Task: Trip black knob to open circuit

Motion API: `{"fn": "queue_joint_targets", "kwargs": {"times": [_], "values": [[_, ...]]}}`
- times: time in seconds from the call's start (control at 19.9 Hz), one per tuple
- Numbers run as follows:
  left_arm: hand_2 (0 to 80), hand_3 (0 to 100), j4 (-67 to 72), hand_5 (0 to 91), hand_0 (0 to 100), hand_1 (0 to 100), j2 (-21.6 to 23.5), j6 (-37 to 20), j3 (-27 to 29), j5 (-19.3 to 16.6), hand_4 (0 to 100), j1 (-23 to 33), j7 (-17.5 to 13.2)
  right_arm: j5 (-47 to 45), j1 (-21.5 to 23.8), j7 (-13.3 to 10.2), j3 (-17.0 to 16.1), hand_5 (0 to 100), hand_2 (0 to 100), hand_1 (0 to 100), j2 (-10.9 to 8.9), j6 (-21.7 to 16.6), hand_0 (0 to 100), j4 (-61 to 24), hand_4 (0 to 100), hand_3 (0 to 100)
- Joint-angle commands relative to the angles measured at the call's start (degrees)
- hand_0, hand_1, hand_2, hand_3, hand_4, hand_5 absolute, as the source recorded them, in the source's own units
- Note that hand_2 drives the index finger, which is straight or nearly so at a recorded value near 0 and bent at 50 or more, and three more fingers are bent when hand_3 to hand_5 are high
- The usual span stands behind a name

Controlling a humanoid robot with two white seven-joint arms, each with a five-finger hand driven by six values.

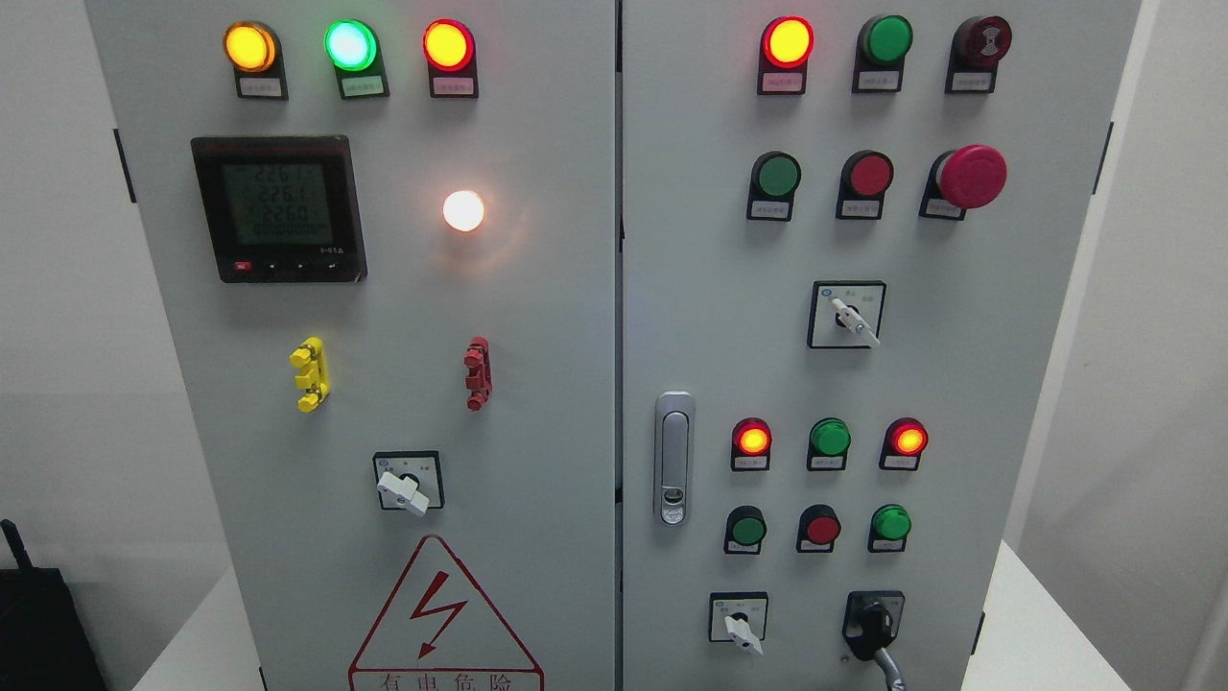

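The black knob [873, 624] sits at the bottom right of the grey control cabinet's right door [959, 384], on a black plate. Its handle points down and slightly right. A white selector knob [741, 629] is just left of it. Neither of my hands shows in the head view.
The right door carries rows of lit and unlit red and green lamps and buttons, a red mushroom stop button [971, 177], another white selector [850, 320] and a metal door latch [673, 458]. The left door holds a digital meter [278, 208], lamps, a white switch [405, 489] and a warning triangle [443, 624].
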Motion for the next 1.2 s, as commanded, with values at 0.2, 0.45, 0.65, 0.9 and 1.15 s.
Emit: {"fn": "queue_joint_targets", "kwargs": {"times": [0.2, 0.45, 0.65, 0.9, 1.15], "values": [[0.0, 0, 0.06, 0.0, 12, 39, -0.05, -0.02, 0.05, 0.14, 0, -0.03, 0.02, 0.34, -1.76, 2.03, 2.53, 94, 0, 81, 0.44, -1.22, 83, -1.66, 100, 100], [0.0, 0, 0.06, 0.0, 12, 39, -0.05, 0.07, 0.05, 0.14, 0, -0.02, 0.02, 0.34, -1.85, 1.95, 2.44, 94, 0, 81, 0.44, -1.22, 83, -1.66, 100, 100], [0.0, 0, 0.06, 0.0, 12, 39, -0.05, 0.07, 0.05, 0.14, 0, -0.02, 0.02, 0.34, -1.67, 1.95, 2.36, 94, 0, 81, 0.44, -1.31, 83, -1.66, 100, 100], [0.0, 0, 0.06, 0.0, 12, 39, -0.05, 0.07, 0.05, 0.14, 0, -0.02, 0.02, 0.34, -1.5, 1.86, 2.0, 94, 0, 81, 0.36, -1.4, 83, -1.66, 100, 100], [0.0, 0, 0.06, 0.0, 12, 39, -0.05, 0.07, 0.05, 0.14, 0, -0.02, 0.02, 0.34, -1.23, 1.77, 1.74, 94, 0, 82, 0.27, -1.57, 83, -1.75, 100, 100]]}}
